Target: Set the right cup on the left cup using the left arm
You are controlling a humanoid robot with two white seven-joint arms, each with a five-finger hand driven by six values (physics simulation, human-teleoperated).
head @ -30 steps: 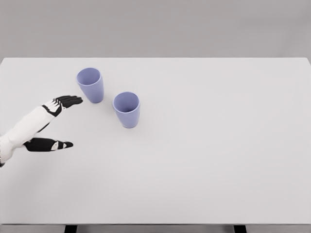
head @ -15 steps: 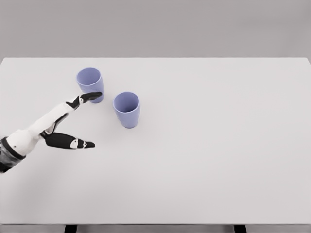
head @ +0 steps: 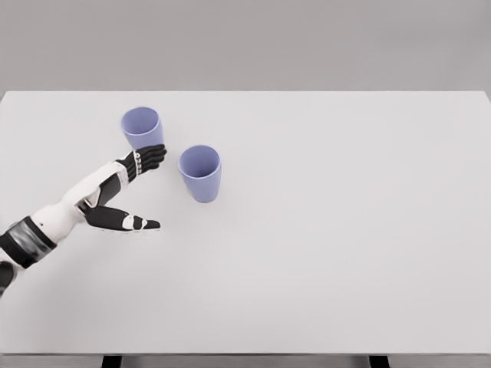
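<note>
— Where's your hand?
— My left hand (head: 126,188) is spread wide and holds nothing, fingers (head: 152,156) in front of the left cup (head: 141,126) (overlapping its lower part).
— And the right cup (head: 200,172)?
— Upright on the white table (head: 345,230), just beside my fingertips, untouched.

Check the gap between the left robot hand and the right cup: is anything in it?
Nothing. In the head view, only bare white table separates the open left robot hand from the right cup; the left cup stands behind the fingers.

Left cup (head: 142,128) just behind the right cup (head: 200,173), narrow gap between.
</note>
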